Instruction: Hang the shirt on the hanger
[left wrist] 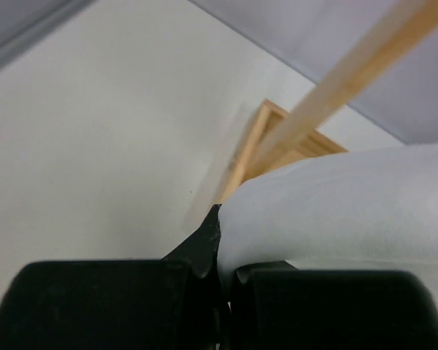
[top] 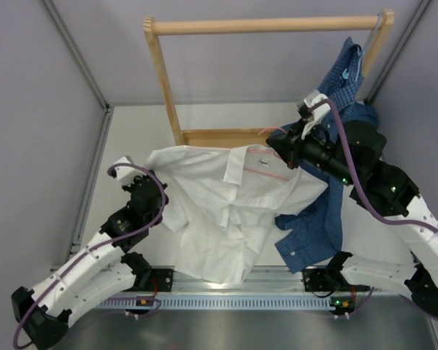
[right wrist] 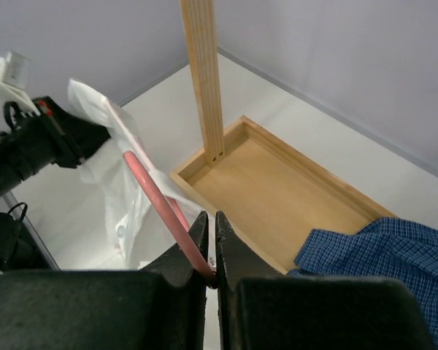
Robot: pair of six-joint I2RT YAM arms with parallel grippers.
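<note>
Shirt [top: 226, 211], plain white, collared and heavily wrinkled, hangs above the table [top: 131, 138] between the two arms, its collar toward the right arm and its hem drooping to the near edge. The thin pink hanger [top: 266, 173] shows as a line across the neck opening. The left hand [top: 163, 200] is pressed together on a fold of white cloth at the garment's left side, and the right hand [top: 281, 152] pinches the pink wire in front of the wooden rack [top: 263, 25], beside the blue checked shirt [top: 314, 233].
</note>
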